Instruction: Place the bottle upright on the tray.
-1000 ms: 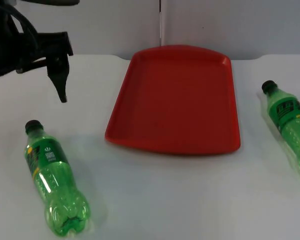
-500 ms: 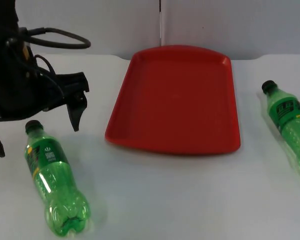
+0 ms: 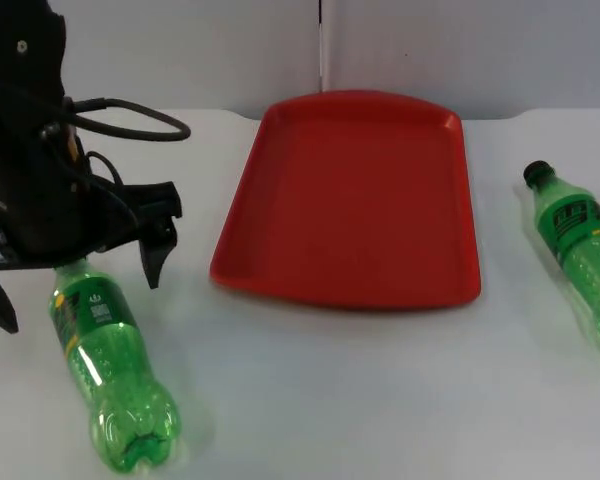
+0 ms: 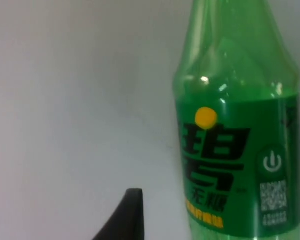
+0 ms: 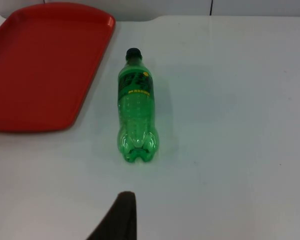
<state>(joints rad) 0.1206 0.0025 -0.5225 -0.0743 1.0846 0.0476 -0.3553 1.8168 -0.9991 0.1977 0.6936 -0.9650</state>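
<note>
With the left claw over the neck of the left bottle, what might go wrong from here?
1. The left bottle lies flat on the table and is round, so it may roll away when the open left claw, straddling its neck, closes.
2. A neck grip could let the heavy body swing, so it may tip when set on the tray.
3. The right bottle lies near the table's edge; a nudge might send it off.

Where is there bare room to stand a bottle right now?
The red tray is bare throughout. Table is free between the tray and the right bottle. Crowded: the left pincer, open, straddles the left bottle.
</note>
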